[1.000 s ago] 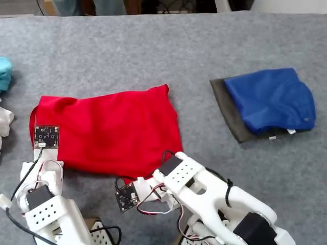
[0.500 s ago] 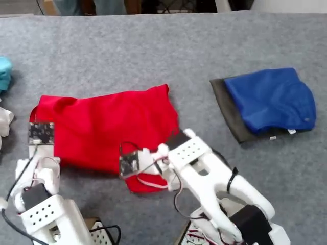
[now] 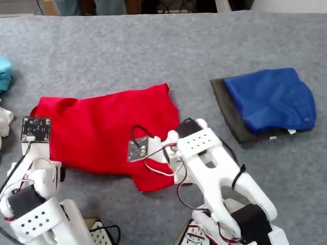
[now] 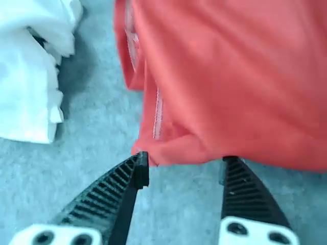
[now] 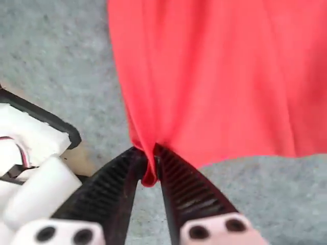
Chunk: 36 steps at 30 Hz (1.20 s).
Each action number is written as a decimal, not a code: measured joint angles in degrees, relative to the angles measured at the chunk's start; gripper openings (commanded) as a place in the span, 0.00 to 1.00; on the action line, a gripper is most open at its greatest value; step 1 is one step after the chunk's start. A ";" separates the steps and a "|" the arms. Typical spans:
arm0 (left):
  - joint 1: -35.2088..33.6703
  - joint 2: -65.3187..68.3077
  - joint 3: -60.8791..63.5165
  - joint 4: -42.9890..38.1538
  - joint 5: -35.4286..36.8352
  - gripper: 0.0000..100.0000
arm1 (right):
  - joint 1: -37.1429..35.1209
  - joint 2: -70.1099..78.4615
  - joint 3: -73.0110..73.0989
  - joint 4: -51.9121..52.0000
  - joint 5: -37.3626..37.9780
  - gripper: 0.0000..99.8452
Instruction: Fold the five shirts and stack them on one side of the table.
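shirt (image 3: 102, 127): red, laid out at 9 o'clock of the table (image 3: 204, 51) | right gripper (image 5: 152, 166): pinching its 5 o'clock corner | left gripper (image 4: 184, 166): spread at the 8 o'clock edge, gripping nothing | handling: light, limp, likely drapes and slides; take corners or hems
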 measured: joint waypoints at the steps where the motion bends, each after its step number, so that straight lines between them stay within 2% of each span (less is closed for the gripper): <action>1: -0.53 -0.18 -1.14 1.58 -0.26 0.25 | 0.35 0.00 0.00 0.35 0.00 0.01; 7: -9.58 6.15 -6.15 3.08 -5.36 0.23 | 0.79 0.00 0.00 1.67 -0.35 0.01; 10: -14.59 15.38 -8.09 3.08 -8.44 0.22 | 1.32 0.00 0.00 2.11 -0.44 0.01; 14: -18.20 31.65 -14.68 3.16 -7.47 0.22 | 4.75 1.32 -0.70 2.11 -0.44 0.01; 19: -17.67 49.49 -23.65 1.41 2.02 0.17 | 9.93 9.05 -6.51 2.29 -0.44 0.01; 22: -17.41 56.62 -25.67 1.05 3.78 0.16 | 11.96 15.12 -11.60 2.55 -0.44 0.01; 29: -14.86 56.35 -26.46 4.22 2.29 0.16 | 13.10 27.25 -24.18 4.40 -0.44 0.01; 31: -12.84 55.56 -26.46 3.52 5.36 0.16 | 13.10 30.24 -28.04 4.92 -1.23 0.01; 36: -4.84 58.29 -21.80 -7.21 16.88 0.16 | 14.24 37.54 -37.01 8.00 -2.37 0.01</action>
